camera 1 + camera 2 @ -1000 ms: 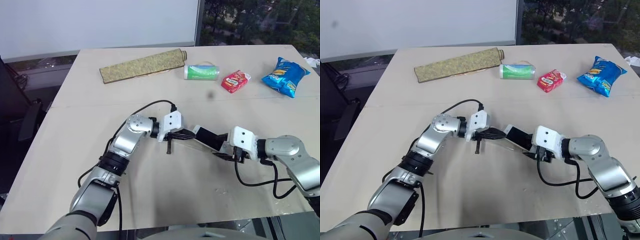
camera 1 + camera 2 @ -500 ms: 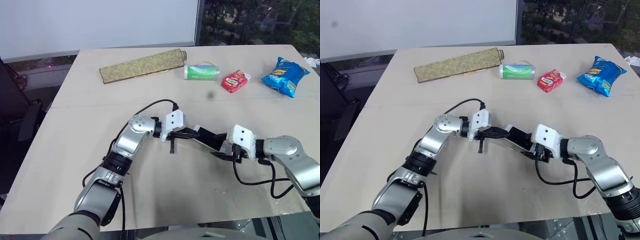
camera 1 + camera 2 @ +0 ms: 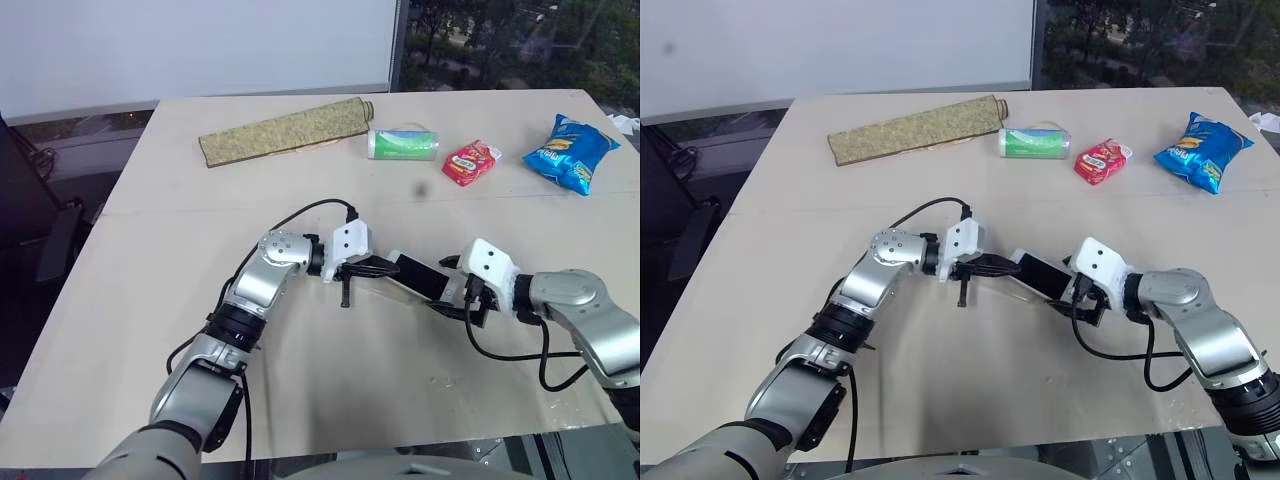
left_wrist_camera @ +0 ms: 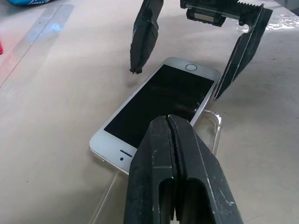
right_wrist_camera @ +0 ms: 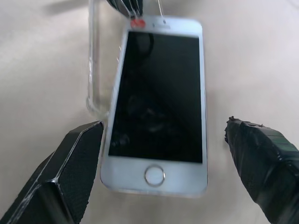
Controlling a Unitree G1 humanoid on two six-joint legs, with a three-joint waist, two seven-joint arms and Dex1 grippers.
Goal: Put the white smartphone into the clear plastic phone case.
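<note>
The white smartphone point(image 4: 161, 100) lies screen up on the table, askew over the clear plastic phone case point(image 4: 217, 133), whose rim sticks out along one long side point(image 5: 91, 70). My left gripper point(image 4: 170, 120) is shut, its tip at the phone's speaker-end corner, over the case rim. Whether it pinches that rim is hidden. My right gripper point(image 5: 162, 125) stands open at the home-button end, one finger on each side of the phone, touching neither edge. From the head, the phone point(image 3: 420, 275) lies between both grippers at mid table.
At the far side of the table lie a rolled mat point(image 3: 285, 130), a green and white tube point(image 3: 403, 143), a red packet point(image 3: 470, 162) and a blue chip bag point(image 3: 570, 152). The table's front edge is close below the arms.
My right gripper's fingers have spread wider around the phone's end and its wrist has tipped. The left gripper and the phone have stayed in place.
</note>
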